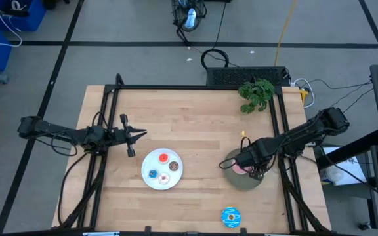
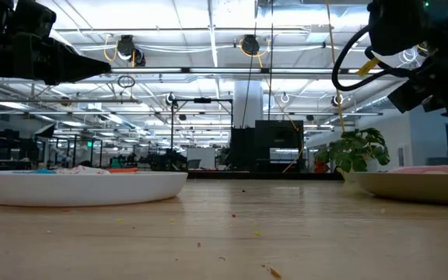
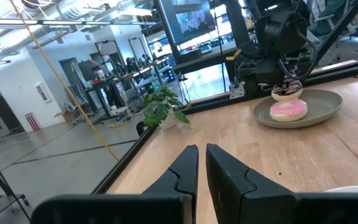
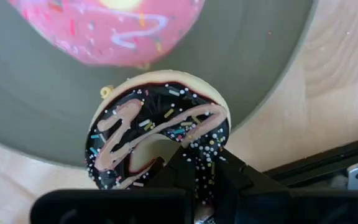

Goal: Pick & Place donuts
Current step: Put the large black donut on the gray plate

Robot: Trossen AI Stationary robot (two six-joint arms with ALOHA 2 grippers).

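A chocolate-iced donut with sprinkles [image 4: 157,134] hangs in my right gripper [image 4: 201,177], just over the grey plate [image 4: 36,118] at the table's right. A pink donut [image 3: 289,110] lies flat on that plate, right under and beside the chocolate one; whether the two touch I cannot tell. A white plate [image 1: 147,177] in the middle carries tiny red [image 1: 164,157], blue [image 1: 153,175] and brown [image 1: 174,166] donuts. A larger blue donut [image 1: 231,217] lies on the table near the front edge. My left gripper [image 1: 138,134] waits shut at the left, level, touching nothing. My right gripper pinches one side of the chocolate donut's ring [image 4: 204,155] between its two fingers, one finger at the hole and the other at the outer rim. The fingers come steeply from above. The donut sits tilted, icing toward the wrist, low over the grey plate [image 3: 328,102].
A small green plant [image 1: 256,94] stands at the table's far right corner. Black frame rails [image 1: 176,88] run along the table's far and side edges. Bare wood lies between the two plates and along the far half.
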